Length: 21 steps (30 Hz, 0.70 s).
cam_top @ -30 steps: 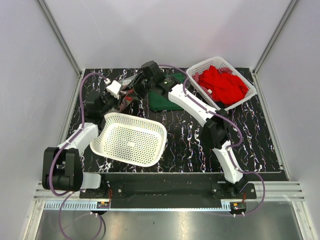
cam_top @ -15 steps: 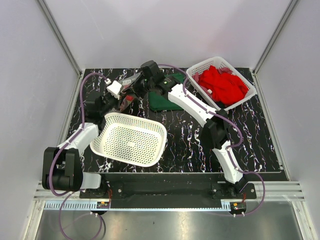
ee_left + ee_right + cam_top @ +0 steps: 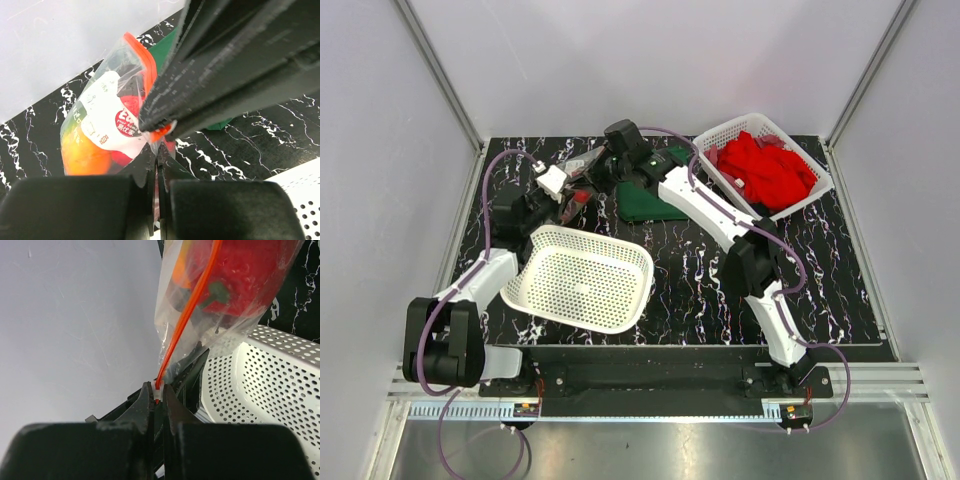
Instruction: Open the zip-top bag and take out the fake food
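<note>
Spanning a white-walled booth, black marbled surface (image 3: 690, 270) carries a white basket (image 3: 582, 278). Far left-centre, zip-top bag (image 3: 102, 127) w/ fake food (image 3: 250, 270) inside; its orange zip strip (image 3: 190, 315) runs from right hand to the bag's free far corner, long axis unclear. Right hand (image 3: 156, 392) pinched tight on that strip, left hand on the bag's clear plastic.

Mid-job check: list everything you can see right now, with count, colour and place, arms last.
Zip bag: one, clear with an orange strip, held up far left of centre.
Toy food: red and orange pieces, inside the bag; count hidden.
Empty basket: one, white, near left.
Filled basket: one, white, far right.
Cloths: red, heaped in the filled basket; count unclear.
Green cloth: one, far centre.
Table: one, black marbled.
Left arm: jaws shut on the bag.
Right arm: jaws shut on the bag's strip end.
</note>
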Motion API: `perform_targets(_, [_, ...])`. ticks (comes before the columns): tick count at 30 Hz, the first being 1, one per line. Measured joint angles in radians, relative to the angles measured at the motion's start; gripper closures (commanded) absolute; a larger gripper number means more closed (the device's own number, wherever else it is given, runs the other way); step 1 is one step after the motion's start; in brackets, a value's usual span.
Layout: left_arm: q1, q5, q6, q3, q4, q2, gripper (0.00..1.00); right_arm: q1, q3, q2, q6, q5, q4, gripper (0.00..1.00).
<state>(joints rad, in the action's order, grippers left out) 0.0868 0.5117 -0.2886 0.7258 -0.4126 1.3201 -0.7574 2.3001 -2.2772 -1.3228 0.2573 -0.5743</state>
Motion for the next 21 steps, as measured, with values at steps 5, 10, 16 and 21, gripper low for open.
perform_targets(5, [0.004, 0.000, -0.007, -0.006, -0.003, -0.013, 1.00, 0.021, 0.000, 0.000, 0.014, 0.027, -0.004, 1.00])
perform_targets(10, [0.004, 0.001, -0.011, -0.015, -0.005, -0.028, 1.00, 0.037, 0.002, 0.000, 0.028, 0.041, -0.009, 1.00])
perform_targets(16, [0.005, 0.013, -0.018, -0.016, 0.000, -0.043, 1.00, 0.064, 0.063, -0.036, 0.051, 0.061, -0.040, 1.00])
perform_targets(21, [0.007, 0.015, -0.029, -0.016, 0.010, -0.048, 1.00, 0.085, 0.082, -0.050, 0.077, 0.071, -0.063, 1.00])
